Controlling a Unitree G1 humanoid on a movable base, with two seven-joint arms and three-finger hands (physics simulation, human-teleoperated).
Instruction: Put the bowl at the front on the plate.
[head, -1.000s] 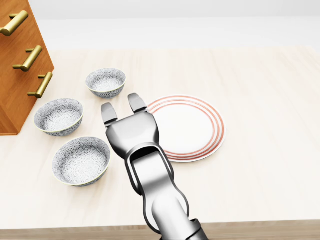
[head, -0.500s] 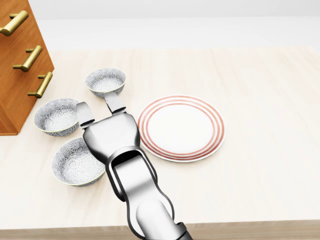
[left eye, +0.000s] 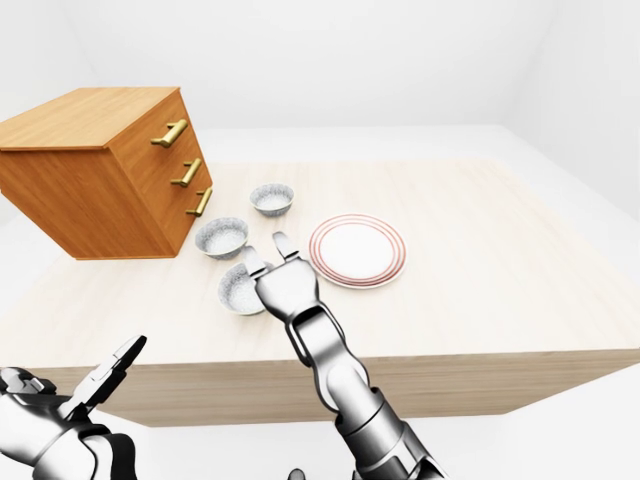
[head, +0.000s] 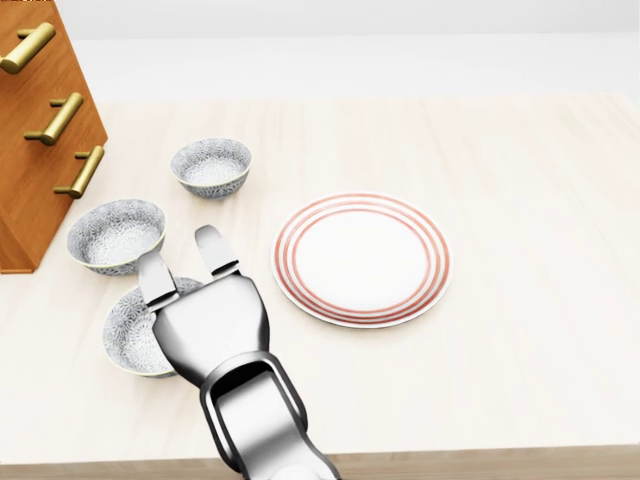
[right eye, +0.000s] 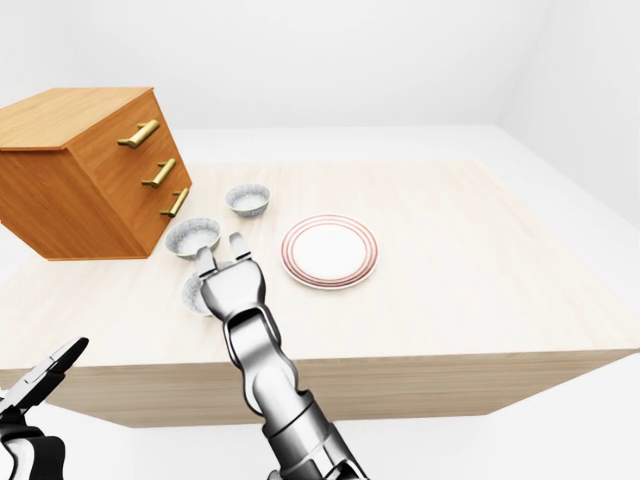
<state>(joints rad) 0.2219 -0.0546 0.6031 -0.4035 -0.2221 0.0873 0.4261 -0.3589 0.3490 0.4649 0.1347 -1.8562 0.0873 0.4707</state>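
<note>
Three patterned grey bowls stand left of the red-ringed white plate (head: 362, 258) in the head view. The lowest bowl (head: 124, 338) is nearest the table's bottom edge. My right hand (head: 180, 256) hovers over that bowl's right half and hides it, its fingers (head: 208, 248) stretched out straight, open, pointing up the view toward the middle bowl (head: 116, 233). Whether it touches the bowl I cannot tell. The third bowl (head: 211, 165) is higher up. My left hand (left eye: 108, 372) hangs open below the table at the left-eye view's bottom left.
A wooden drawer cabinet (head: 40, 120) with brass handles stands at the left, close to the middle bowl. The table's edge (head: 450, 458) runs along the bottom of the head view. Bare tabletop (head: 540, 200) spreads right of the plate.
My right hand has swung left and down the head view, from beside the plate's left rim to over the lowest bowl. The bowls and plate have not moved.
</note>
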